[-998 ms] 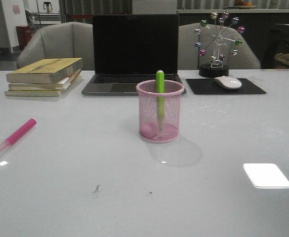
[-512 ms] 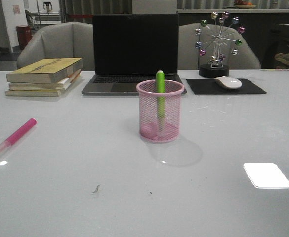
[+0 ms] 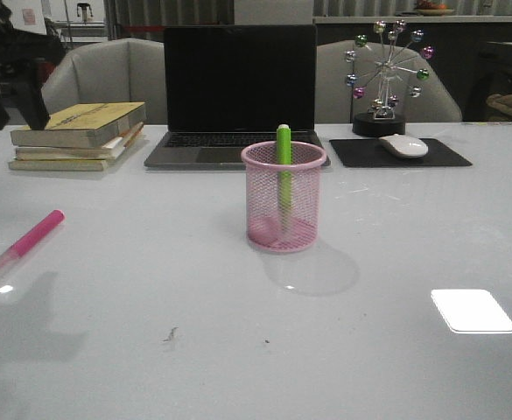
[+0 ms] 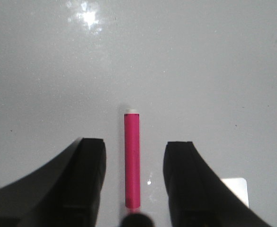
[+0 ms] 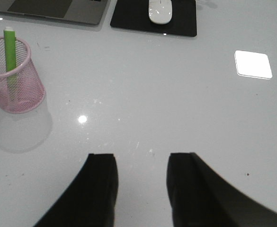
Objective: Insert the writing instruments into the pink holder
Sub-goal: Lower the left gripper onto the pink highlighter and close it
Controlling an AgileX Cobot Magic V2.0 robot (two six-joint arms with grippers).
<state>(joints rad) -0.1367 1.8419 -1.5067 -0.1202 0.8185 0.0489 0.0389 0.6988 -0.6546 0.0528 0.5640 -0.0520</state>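
The pink holder [image 3: 283,210] stands upright mid-table in front of the laptop, with the green highlighter [image 3: 284,150] upright inside it, its top above the rim. The right wrist view shows the same holder [image 5: 21,90] and green highlighter [image 5: 9,47]. The hot pink highlighter [image 3: 28,240] lies flat on the table at the left. My left gripper [image 4: 134,144] hangs open above it, and the pink highlighter [image 4: 132,161] lies lengthwise between the fingers, touching neither. Part of my left arm [image 3: 6,70] shows at the upper left. My right gripper [image 5: 141,158] is open over bare table.
Behind the holder sits a dark laptop [image 3: 238,87]. A stack of books [image 3: 76,136] lies at the back left. A white mouse [image 3: 403,146] rests on a black pad beside a ferris-wheel ornament [image 3: 387,74] at the back right.
My left arm has come into the front view at the upper left, and its shadow now falls on the table by the pink highlighter. The highlighters and holder have not moved.
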